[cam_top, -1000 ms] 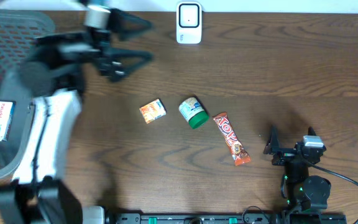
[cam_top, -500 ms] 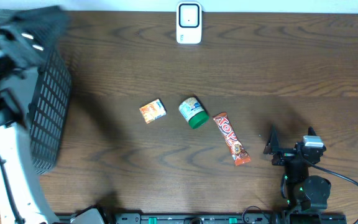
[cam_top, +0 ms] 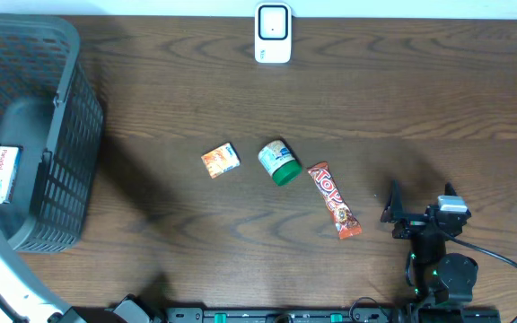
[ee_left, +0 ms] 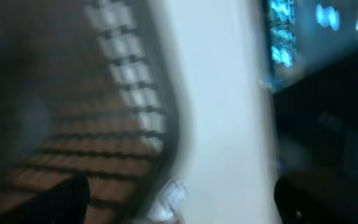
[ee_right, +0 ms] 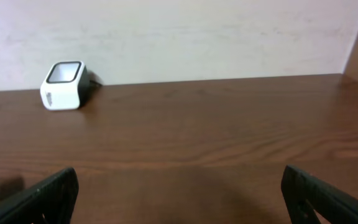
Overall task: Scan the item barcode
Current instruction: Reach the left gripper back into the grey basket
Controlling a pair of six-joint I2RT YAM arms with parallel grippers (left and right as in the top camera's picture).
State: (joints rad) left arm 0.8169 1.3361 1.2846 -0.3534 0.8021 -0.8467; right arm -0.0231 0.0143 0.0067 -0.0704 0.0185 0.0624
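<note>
Going by the overhead: got a candy bar (cam_top: 335, 199) lying flat a bit toward 4 o'clock of the middle of the table (cam_top: 438, 99), long axis running 11 to 5 o'clock, orange end down at 5. Just beside it, at its 10 o'clock, spotted a small jar (cam_top: 278, 161) on its side with the same 11-to-5 tilt, green lid toward 5. Then a little orange box (cam_top: 221, 160) at the jar's 9 o'clock, long side roughly 8 to 2. Can't make out a barcode on any of them.

Found the scanner (cam_top: 273, 33) at the 12 o'clock edge, well apart from all three.

As for the right gripper (cam_top: 420, 202): sitting down near 5 o'clock, jaws spread wide, holding nothing. Puts the candy bar at its 9 o'clock, near but not touching, with jar and box further out the same way.

Tougher call on the left gripper (ee_left: 179, 199), wrist view being super smeared. Can pick out two dark fingers (ee_left: 67, 196) in the bottom corners, far apart, so calling it open, with mesh of the basket (cam_top: 72, 117) behind. Seeing that basket at the table's 9 o'clock edge, a white box (cam_top: 0, 173) inside.
</note>
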